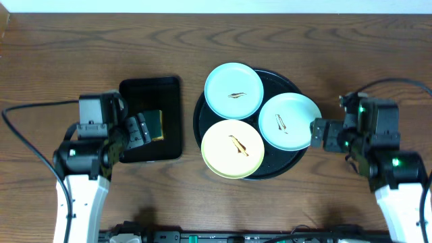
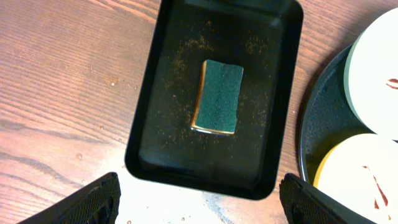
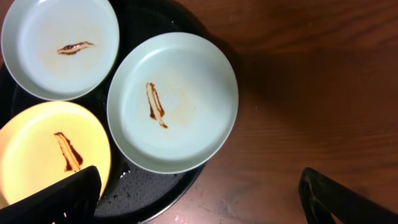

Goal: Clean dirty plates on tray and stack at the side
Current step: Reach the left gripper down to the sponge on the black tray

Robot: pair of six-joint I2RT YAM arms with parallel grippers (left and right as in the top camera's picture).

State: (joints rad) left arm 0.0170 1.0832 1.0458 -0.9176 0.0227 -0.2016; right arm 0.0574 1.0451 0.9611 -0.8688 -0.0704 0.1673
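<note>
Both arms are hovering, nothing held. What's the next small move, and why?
Probably ease the left gripper forward and down, then close on the sponge. Its jaws stand open near it over the rectangular tray, and all three dirty plates show brown smears, so wiping likely needs the sponge first.

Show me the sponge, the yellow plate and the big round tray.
sponge (image 2: 217, 96), left wrist view, middle of its green top.
yellow plate (image 1: 233, 150), overhead view, near the plate's centre.
round tray (image 1: 278, 162), overhead view, bare black floor near its lower right rim.
</note>
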